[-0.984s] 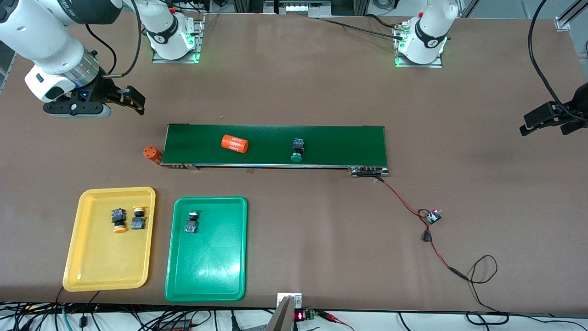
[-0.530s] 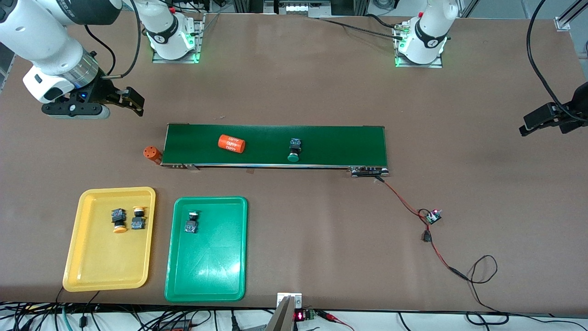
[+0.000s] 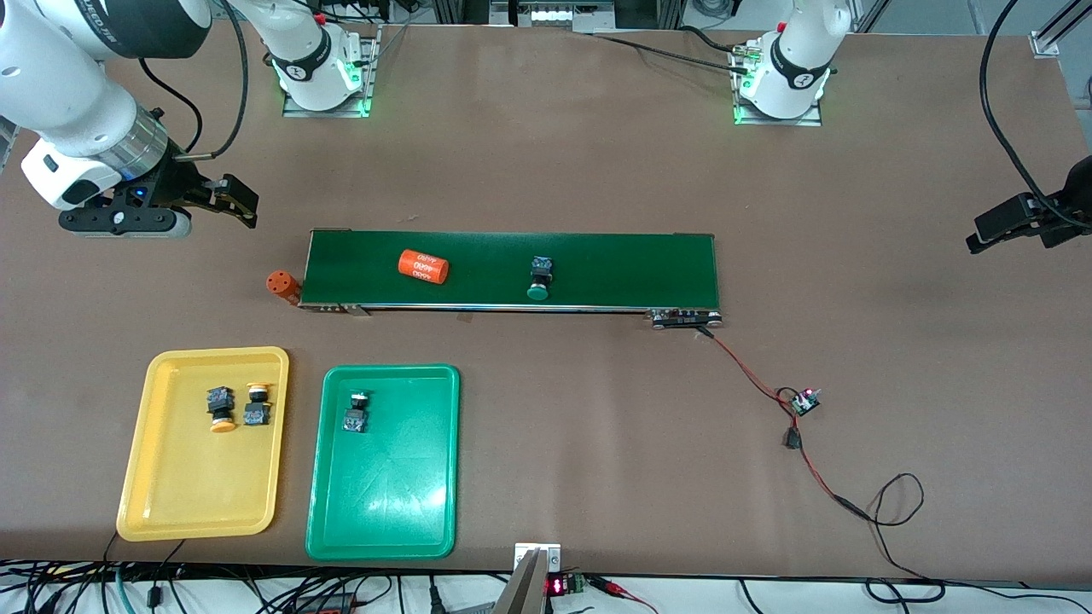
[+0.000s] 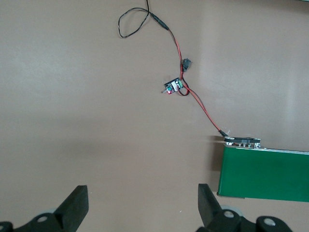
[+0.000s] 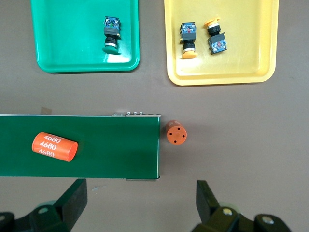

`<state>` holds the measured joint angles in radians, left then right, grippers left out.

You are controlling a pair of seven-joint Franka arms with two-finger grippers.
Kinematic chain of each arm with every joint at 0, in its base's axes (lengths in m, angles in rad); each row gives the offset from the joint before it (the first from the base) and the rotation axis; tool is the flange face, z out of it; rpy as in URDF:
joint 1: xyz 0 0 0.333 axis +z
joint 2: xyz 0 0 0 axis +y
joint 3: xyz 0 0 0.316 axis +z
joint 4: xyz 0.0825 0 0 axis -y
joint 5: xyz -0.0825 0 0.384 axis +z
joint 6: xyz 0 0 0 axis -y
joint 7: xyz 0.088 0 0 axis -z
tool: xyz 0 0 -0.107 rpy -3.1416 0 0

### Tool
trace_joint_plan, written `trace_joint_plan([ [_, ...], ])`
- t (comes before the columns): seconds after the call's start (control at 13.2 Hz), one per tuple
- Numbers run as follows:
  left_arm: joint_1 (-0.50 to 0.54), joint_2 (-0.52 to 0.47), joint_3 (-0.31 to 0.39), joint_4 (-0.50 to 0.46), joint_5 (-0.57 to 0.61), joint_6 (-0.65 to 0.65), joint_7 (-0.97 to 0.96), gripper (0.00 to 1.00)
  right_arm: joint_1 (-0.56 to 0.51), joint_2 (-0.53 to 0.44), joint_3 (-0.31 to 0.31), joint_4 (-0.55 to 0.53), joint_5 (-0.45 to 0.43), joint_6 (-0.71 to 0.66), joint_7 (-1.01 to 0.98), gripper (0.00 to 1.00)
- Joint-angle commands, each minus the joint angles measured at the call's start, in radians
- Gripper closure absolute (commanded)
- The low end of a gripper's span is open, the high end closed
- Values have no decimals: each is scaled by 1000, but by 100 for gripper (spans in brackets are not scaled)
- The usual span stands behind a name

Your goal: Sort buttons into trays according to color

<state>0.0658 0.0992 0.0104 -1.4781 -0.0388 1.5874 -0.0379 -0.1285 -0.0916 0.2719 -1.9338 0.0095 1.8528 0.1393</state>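
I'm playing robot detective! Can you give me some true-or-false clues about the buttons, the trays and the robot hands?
1. Two yellow buttons lie in the yellow tray. True.
2. The green tray has no button in it. False: one green button lies in it.
3. A green button sits on the conveyor belt. True.
4. The right end effector is holding an orange cylinder. False: it is open and holds nothing; one orange cylinder lies on the belt, and another stands on the table beside the belt's end.
5. The left end effector is open and holds nothing. True.
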Motion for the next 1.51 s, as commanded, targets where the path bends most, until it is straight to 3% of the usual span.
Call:
trace_joint_plan([
  [0.0,8,-18,-9,-19,7,14,6,0,-8,12,1,27,-10,-24,5,0],
  [1.44,6,-13,-9,-17,13,6,4,0,4,35,3,58,1,-52,2,0],
])
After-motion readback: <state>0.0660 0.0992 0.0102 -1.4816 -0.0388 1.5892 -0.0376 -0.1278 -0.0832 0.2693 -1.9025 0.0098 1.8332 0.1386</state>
